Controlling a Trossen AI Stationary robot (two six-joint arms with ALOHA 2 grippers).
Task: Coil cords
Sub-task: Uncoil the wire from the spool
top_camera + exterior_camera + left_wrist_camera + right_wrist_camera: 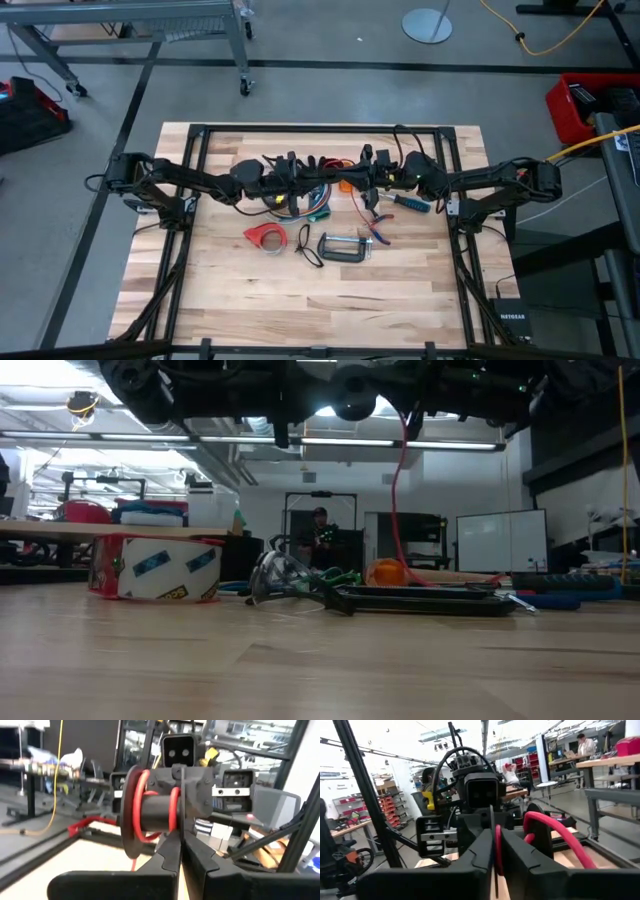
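The right gripper [496, 851] is pinching a thin red cord [498, 847] between its fingers; the left gripper [181, 851] is pressing its fingers together, red cord coiling just beyond.

The cords [310, 200] are showing red, green, blue and orange strands. A red cord [142, 800] is looping around a black spool. The tape dispenser [266, 236] is glowing red on the pale wood-grain tabletop [300, 290].

We count two arms, one bunch of cords [305, 200], one red tape dispenser [265, 237], one clamp [344, 247], one pair of pliers [378, 225], one blue-handled tool [410, 203].
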